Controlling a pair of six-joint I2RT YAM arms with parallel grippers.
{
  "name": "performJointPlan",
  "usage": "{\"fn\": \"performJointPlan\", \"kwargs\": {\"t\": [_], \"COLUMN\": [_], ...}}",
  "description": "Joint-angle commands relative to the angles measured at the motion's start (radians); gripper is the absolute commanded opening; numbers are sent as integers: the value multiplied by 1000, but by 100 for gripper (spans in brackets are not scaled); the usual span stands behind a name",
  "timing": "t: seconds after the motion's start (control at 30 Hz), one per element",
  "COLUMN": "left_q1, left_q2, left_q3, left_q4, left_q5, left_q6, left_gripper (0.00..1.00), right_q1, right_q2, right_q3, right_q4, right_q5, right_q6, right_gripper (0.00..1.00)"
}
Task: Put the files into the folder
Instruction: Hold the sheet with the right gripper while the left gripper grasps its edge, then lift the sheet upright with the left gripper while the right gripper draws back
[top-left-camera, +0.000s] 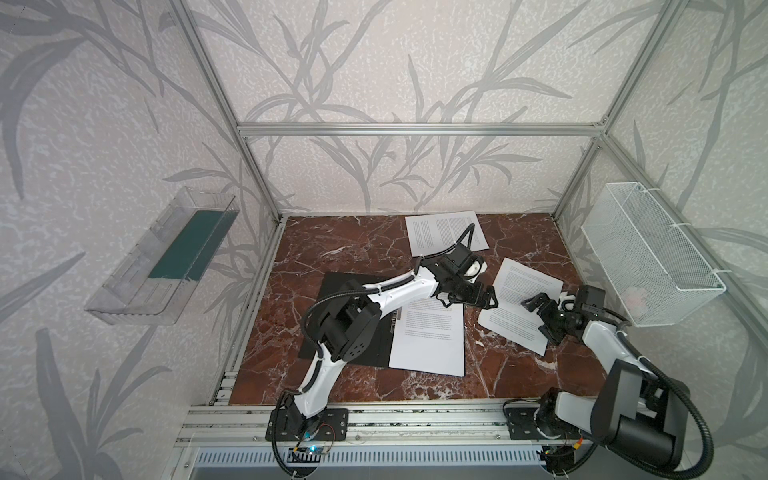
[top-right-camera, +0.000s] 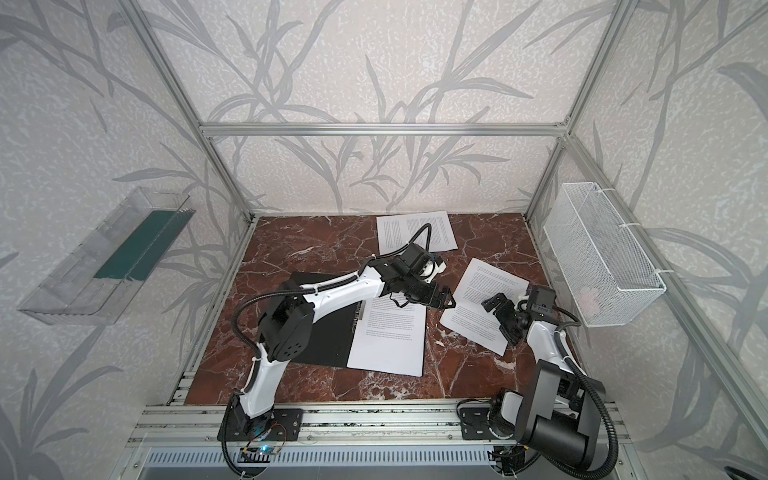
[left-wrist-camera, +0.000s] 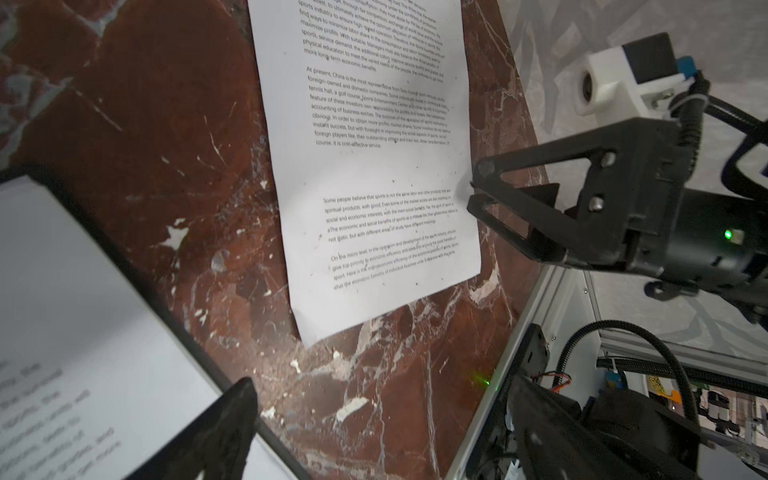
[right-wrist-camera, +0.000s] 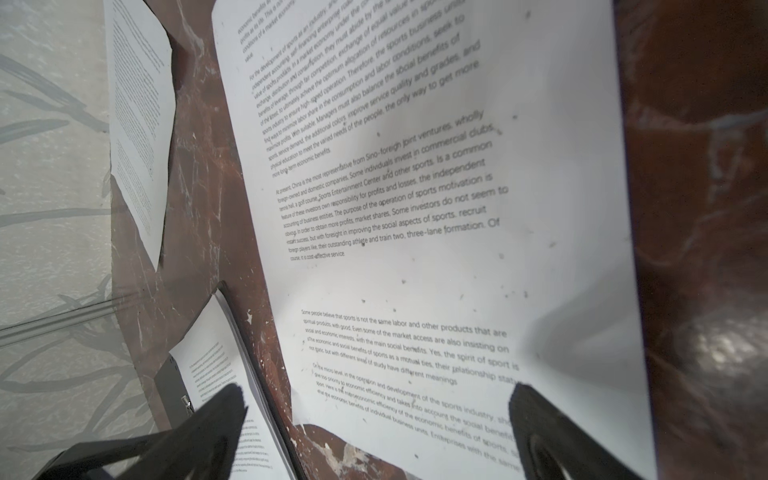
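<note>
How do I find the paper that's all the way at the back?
Start at the red-brown marble table and go to its far edge, beside the leafy wall. A white sheet lies there alone. Unlike it, the pages on the black folder and the tilted sheet under the right gripper sit nearer.

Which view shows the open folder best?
A top view: the folder lies open, black inside, sheets on its right half, though the left arm crosses it. The left wrist view catches only one edge; the right wrist view, a black sliver.
</note>
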Motion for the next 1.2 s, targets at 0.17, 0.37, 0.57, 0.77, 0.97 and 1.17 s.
{"fn": "performJointPlan", "kwargs": {"t": [0.17, 0.37, 0.57, 0.77, 0.97, 1.17], "left_q1": [-9, -12, -25, -31, -22, -3], "left_q2": [247, 335, 364, 390, 368, 354], "left_q3": [320, 414, 412, 414, 358, 365], "left_q4": [-249, -288, -246, -181, -33, -17], "left_q5": [29, 51, 99, 133, 179, 125], "left_q6": [71, 68, 15, -72, -179, -199], "left_gripper": [88, 87, 86, 85, 85, 79], "right_q1": [-14, -17, -16, -17, -17, -17], "right_q2": [-63, -87, -70, -19, -4, -11], "right_q3": [-64, -92, -112, -112, -116, -115], "right_q4": [29, 50, 85, 108, 121, 122], "right_q5": [79, 84, 44, -12, -31, -37], "right_q6": [41, 53, 95, 95, 95, 93], "right_gripper": [100, 100, 100, 99, 98, 98]}}
